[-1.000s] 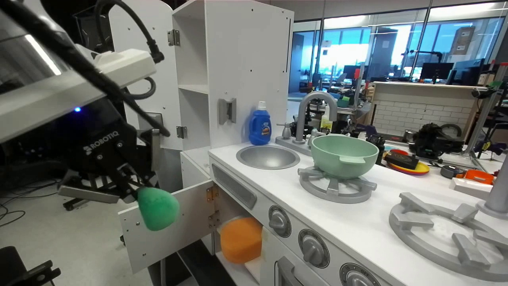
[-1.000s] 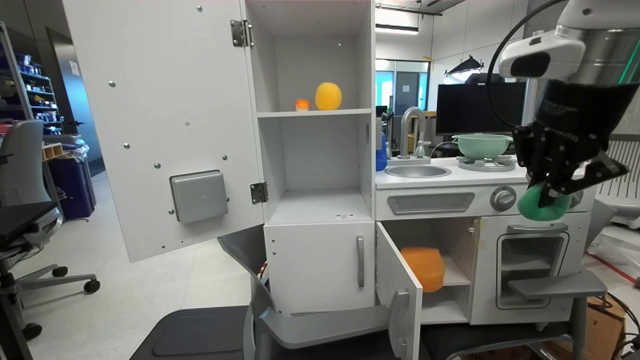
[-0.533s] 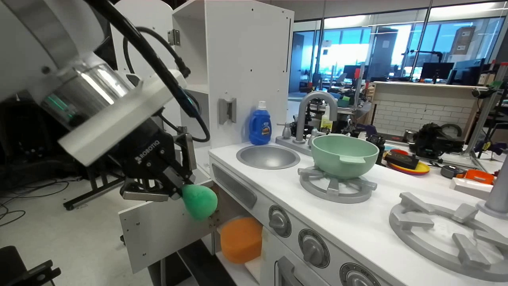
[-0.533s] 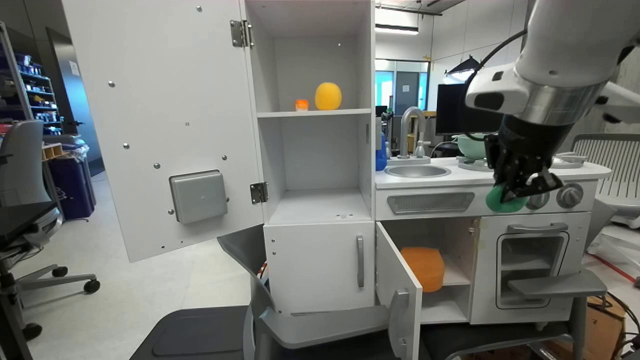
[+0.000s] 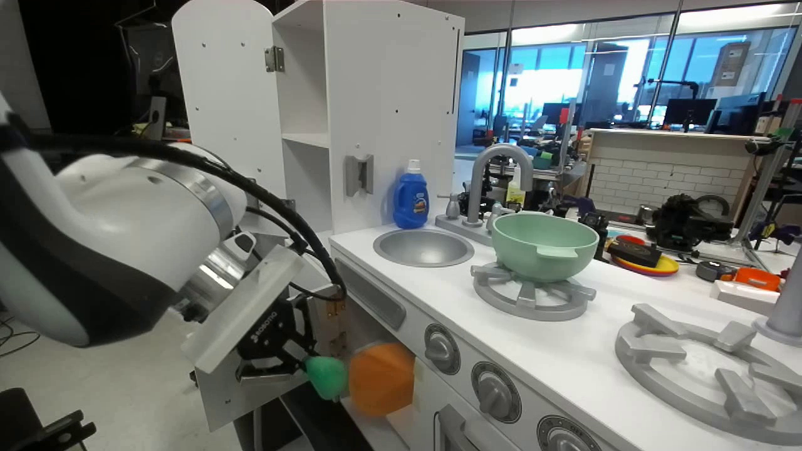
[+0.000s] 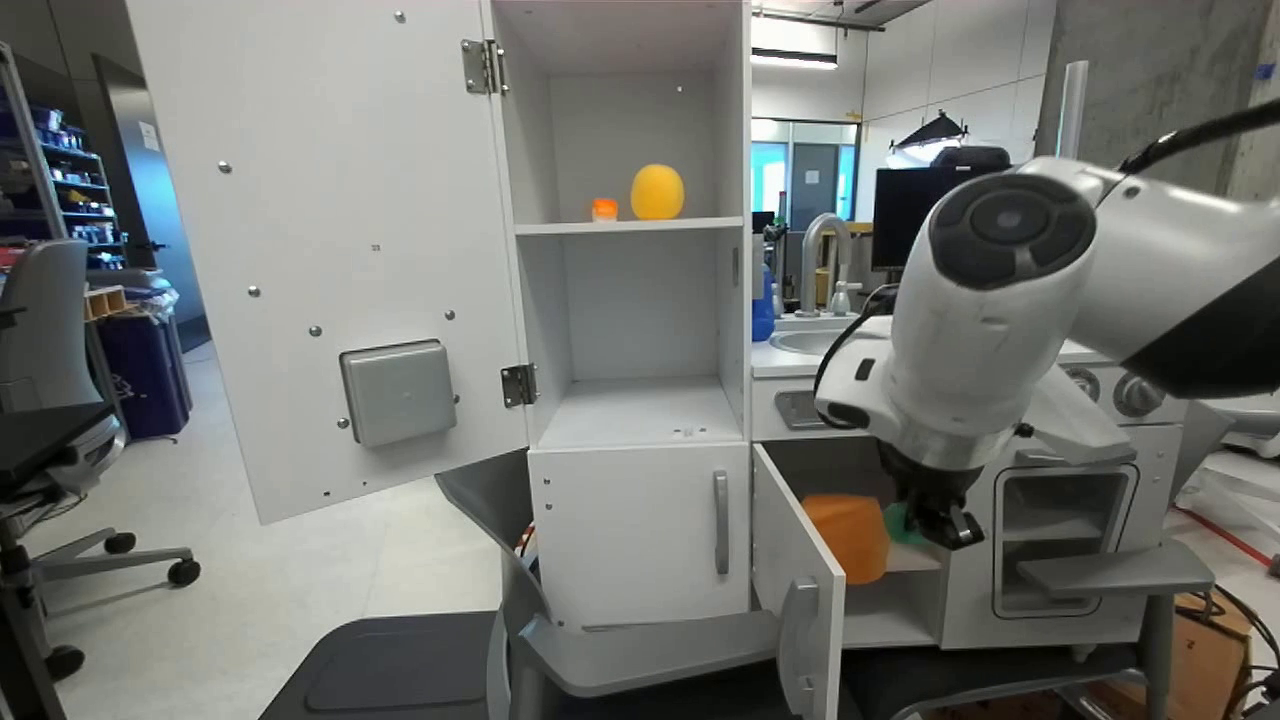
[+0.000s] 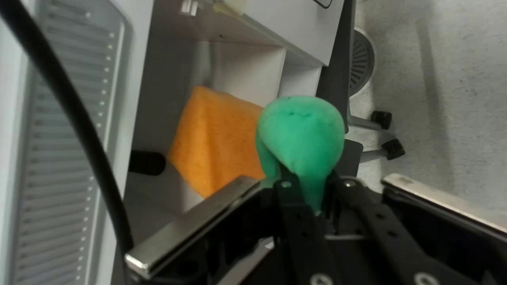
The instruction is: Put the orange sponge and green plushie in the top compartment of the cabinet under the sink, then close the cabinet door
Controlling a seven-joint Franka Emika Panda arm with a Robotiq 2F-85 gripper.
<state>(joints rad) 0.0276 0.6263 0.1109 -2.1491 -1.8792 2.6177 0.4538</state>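
Lowered since earlier, the black metal end effector (image 7: 310,186) pinches the soft, rounded green plushie (image 7: 301,134) near the angular orange sponge (image 6: 848,540) in the white wooden cabinet (image 6: 890,625).

Compartment below the counter: we see the orange sponge (image 6: 845,535) resting in it.
White counter (image 5: 557,351): we find the faucet (image 5: 477,191), two grey burner rings (image 5: 527,300) and the blue bottle (image 5: 411,203), upright beside the sink (image 5: 423,247).
Burner ring nearer the sink: we see it bear the mint-green bowl (image 5: 544,254).
Tall unit's shelf (image 6: 628,229): we have a yellow rounded thing (image 6: 657,192) and a smaller orange-and-white one (image 6: 604,210).
Floor (image 6: 430,575): we make out a wheeled chair (image 6: 45,300).
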